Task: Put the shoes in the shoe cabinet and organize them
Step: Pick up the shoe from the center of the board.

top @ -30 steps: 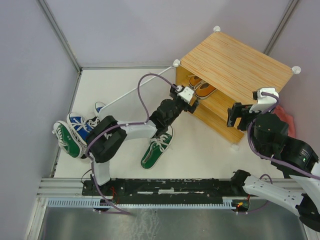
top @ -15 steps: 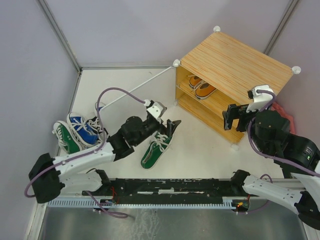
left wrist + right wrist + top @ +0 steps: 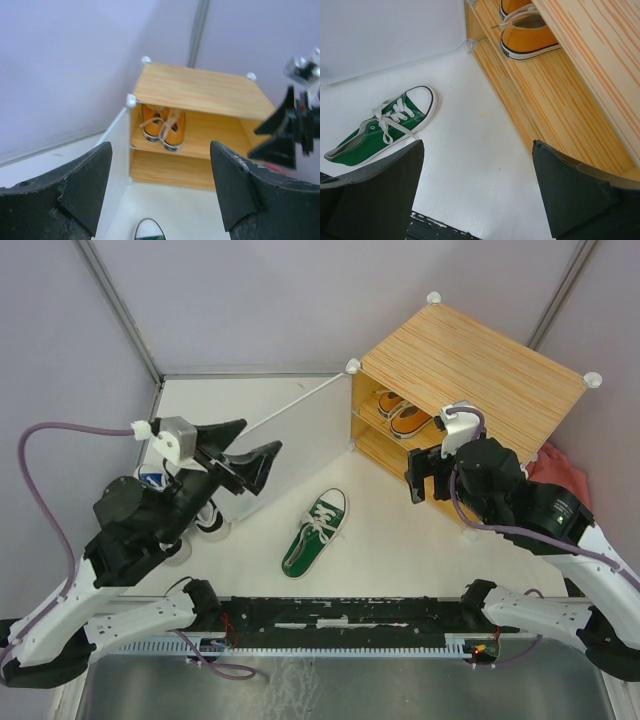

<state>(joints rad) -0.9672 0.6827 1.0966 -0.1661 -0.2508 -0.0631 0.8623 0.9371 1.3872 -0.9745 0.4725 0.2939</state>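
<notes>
The shoe cabinet stands at the back right with its front open. A pair of orange shoes sits on its upper shelf, heels outward. One green shoe lies alone on the white floor. My left gripper hangs high over the left side, open and empty, facing the shoe cabinet and the orange shoes. My right gripper is open and empty in front of the cabinet's lower shelf. Its wrist view shows the green shoe to the left and an orange shoe above.
The cabinet's pale door panel swings open to the left across the floor. A sliver of a blue shoe shows under my left arm by the left wall. A red cloth lies right of the cabinet. Walls enclose the floor.
My left arm has drawn back from the cabinet's shelf, swung left and risen, still empty. My right gripper has shifted left along the cabinet's front. The green shoe has not moved.
</notes>
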